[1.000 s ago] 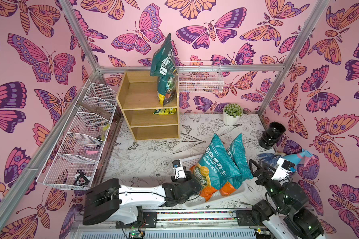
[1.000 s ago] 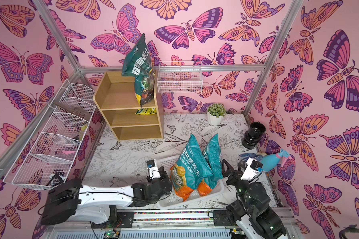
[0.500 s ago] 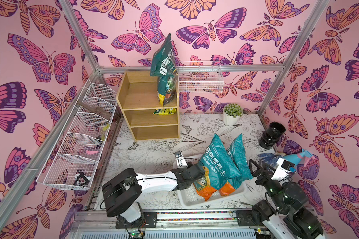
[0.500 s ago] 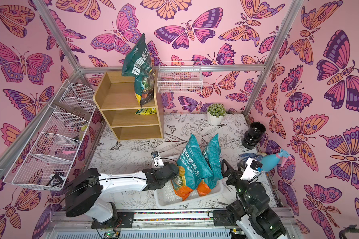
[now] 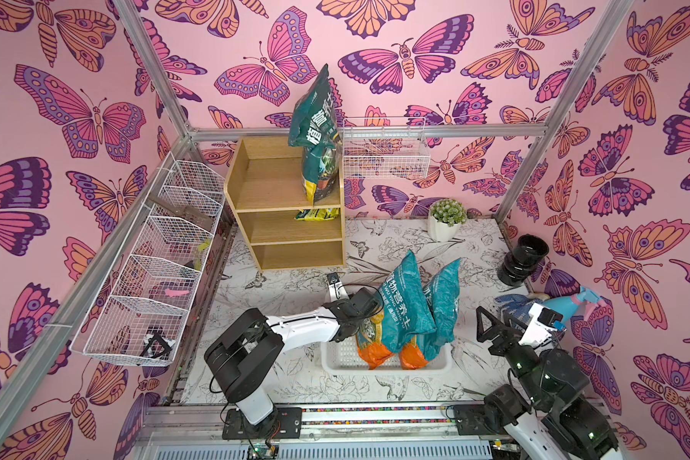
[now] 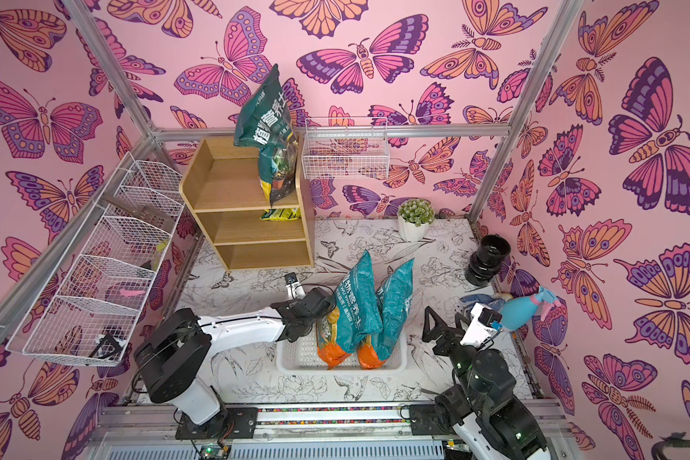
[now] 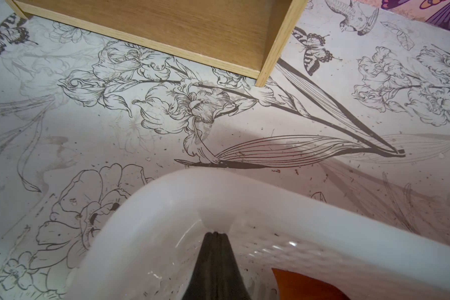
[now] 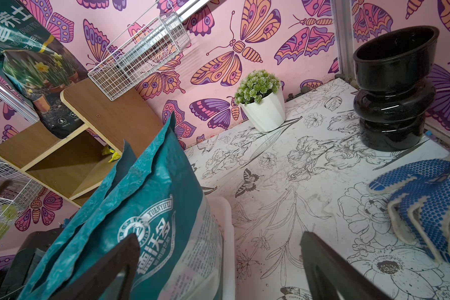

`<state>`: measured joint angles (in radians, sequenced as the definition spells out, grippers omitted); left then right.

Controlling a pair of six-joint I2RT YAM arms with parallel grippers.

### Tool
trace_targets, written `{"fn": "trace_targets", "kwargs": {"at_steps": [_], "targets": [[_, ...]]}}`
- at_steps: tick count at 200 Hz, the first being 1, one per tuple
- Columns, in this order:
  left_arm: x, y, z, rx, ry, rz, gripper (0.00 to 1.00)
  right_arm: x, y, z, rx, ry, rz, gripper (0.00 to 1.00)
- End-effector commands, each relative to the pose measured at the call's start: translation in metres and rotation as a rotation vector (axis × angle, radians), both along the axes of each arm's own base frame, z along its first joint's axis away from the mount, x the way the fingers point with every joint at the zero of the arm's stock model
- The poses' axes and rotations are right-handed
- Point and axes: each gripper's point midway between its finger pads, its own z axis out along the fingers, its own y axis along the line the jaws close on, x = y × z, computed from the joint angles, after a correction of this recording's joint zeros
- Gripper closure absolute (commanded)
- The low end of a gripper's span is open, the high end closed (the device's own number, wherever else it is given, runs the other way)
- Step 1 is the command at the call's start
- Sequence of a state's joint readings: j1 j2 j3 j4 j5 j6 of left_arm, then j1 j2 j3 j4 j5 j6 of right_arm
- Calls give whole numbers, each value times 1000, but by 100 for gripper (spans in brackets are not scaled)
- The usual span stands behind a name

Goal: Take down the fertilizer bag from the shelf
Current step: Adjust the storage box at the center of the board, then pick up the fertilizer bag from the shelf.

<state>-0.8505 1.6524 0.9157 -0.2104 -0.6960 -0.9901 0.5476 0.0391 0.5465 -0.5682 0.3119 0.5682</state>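
Left gripper [image 7: 215, 233]: jaws pressed together, gripping nothing, tips inside corner of white plastic basket [image 7: 244, 197], just beside two teal-and-orange bags [image 5: 399, 318] standing in it. Right gripper [image 8: 218, 235]: jaws spread wide, empty, near basket's opposite side. Dark green fertilizer bag [image 5: 315, 131]: well beyond both grippers, upright on top tier of light-wood shelf [image 5: 283, 239], against side panel.
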Motion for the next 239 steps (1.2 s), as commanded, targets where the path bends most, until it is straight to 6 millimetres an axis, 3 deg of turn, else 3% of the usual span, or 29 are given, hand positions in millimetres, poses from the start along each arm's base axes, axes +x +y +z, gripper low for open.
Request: {"fn": "trace_targets", "kwargs": {"at_steps": [1,70,95,105,114,117,132,161,177,199,239], "targets": [[6,25,19,110,-36,28,100,1,2,1,-13,-12,13,1],[16,19,48,126,-79,-17,100,0,3,1,-12,-13,15,1],[3,-1,69,-23,-66,-129,98,1,3,1,-13,-14,15,1],[-5,-9,91,-73,-102,-179,82,1,3,0,-15,-14,15,1],[-15,-15,118,-97,-165,-221,31,1,3,1,-16,-15,15,1],[-18,-16,126,-99,-187,-233,19,1,3,1,-16,-13,16,1],[-34,-12,189,-129,-344,-272,2,1,4,1,-14,-14,20,1],[-47,21,289,-162,-596,-251,2,1,5,1,-15,-15,25,1],[-46,31,331,-97,-702,-261,1,0,5,1,-15,-14,26,1],[-29,38,371,3,-755,-244,0,0,5,1,-15,-17,26,1],[4,26,427,88,-850,-291,0,1,6,-2,-19,-16,29,1]]}}
